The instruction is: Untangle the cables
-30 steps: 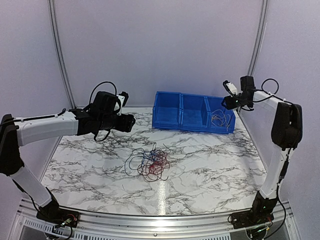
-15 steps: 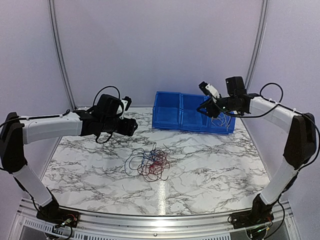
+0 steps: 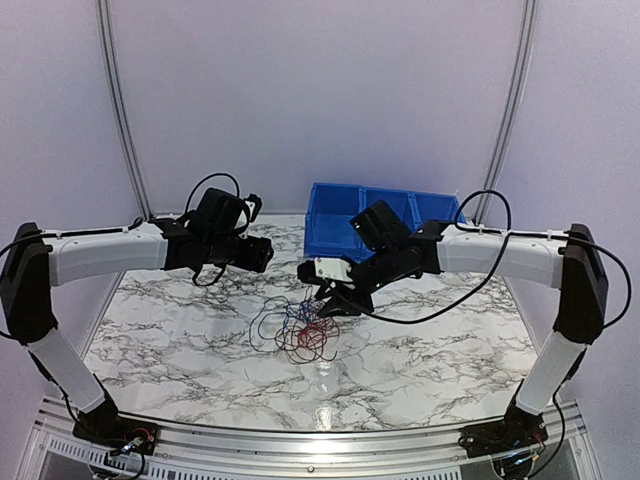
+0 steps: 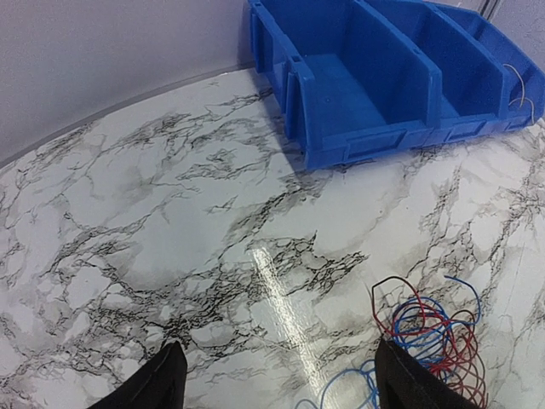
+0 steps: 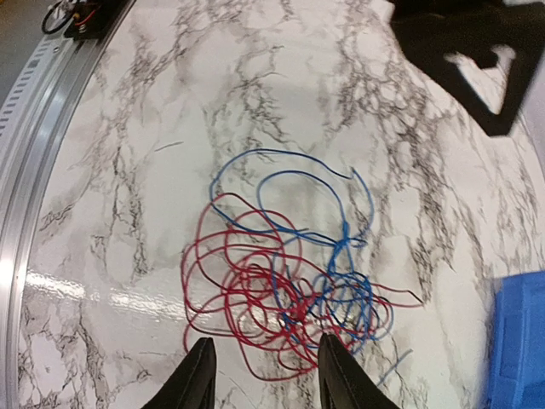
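Note:
The cables (image 3: pixel 300 328) lie as one tangle of red, blue and dark thin wires on the marble table, left of centre. The right wrist view shows the tangle (image 5: pixel 289 290) spread in loops. It also shows at the lower right of the left wrist view (image 4: pixel 434 328). My right gripper (image 3: pixel 335 300) is open and empty above the tangle's far right side, and its fingers (image 5: pixel 197 379) are well above the red loops. My left gripper (image 3: pixel 265 255) is open and empty, above the table, behind and left of the tangle. A few pale yellow wires (image 4: pixel 515 81) lie in the bin's far compartment.
A blue three-compartment bin (image 3: pixel 340 225) stands at the back of the table; it also shows in the left wrist view (image 4: pixel 366 85). A metal rail (image 3: pixel 300 440) runs along the table's near edge. The left arm's dark gripper (image 5: pixel 477 43) shows beyond the tangle in the right wrist view.
My right arm has swung from the bin's right compartment down and left to above the tangle. My left gripper has come down slightly.

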Robot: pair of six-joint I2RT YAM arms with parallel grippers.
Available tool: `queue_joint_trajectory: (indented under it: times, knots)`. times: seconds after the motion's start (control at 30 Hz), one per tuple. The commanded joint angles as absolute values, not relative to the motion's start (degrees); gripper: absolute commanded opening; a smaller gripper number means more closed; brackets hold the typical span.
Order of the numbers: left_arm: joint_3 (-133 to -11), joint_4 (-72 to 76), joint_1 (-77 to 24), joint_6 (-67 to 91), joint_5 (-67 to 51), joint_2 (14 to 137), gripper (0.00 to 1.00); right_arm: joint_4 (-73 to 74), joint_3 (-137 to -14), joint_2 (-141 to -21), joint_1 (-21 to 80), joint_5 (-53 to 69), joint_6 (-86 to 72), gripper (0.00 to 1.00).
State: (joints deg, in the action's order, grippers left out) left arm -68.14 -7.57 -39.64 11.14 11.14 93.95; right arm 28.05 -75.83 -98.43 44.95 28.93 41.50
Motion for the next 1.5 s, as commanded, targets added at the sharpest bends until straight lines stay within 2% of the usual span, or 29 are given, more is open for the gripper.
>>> queue_joint_trajectory:
  times: [0.0, 0.13, 0.3, 0.43, 0.77, 0.87, 1.07, 1.27, 1.47]
  knots:
    - [-69.56, -9.31, -39.13, 11.69, 13.79, 92.60, 0.79, 32.47, -76.25, -99.95, 49.04, 24.12, 47.52, 0.41]
    - [-69.61, -9.49, -39.11, 11.85, 13.84, 92.29, 0.79, 32.53, -74.51, -100.16, 51.33, 24.39, 47.39, 0.41]
    - [-69.66, -9.61, -39.02, 11.86, 14.14, 92.19, 0.79, 30.24, -75.10, -101.92, 52.65, 27.46, 42.89, 0.50]
    - [-69.67, -9.67, -39.02, 11.83, 14.57, 92.20, 0.79, 29.12, -77.23, -105.33, 54.89, 24.84, 40.34, 0.52]
    - [-69.62, -9.87, -39.02, 11.25, 15.63, 91.03, 0.79, 27.46, -83.98, -114.72, 56.05, 20.26, 32.12, 0.53]
    - [-69.60, -9.93, -39.02, 10.93, 16.14, 90.61, 0.79, 27.53, -85.13, -116.02, 56.48, 19.86, 31.42, 0.44]
    - [-69.41, -9.84, -39.02, 10.44, 17.36, 90.72, 0.80, 28.19, -87.42, -114.98, 56.51, 22.08, 30.30, 0.01]
    - [-68.96, -10.10, -39.04, 7.58, 24.23, 90.42, 0.80, 31.70, -91.23, -107.30, 56.49, 25.09, 29.92, 0.00]
    - [-65.61, -10.28, -39.02, 8.94, 27.08, 80.37, 0.81, 37.49, -100.62, -101.41, 56.26, 26.65, 30.01, 0.00]
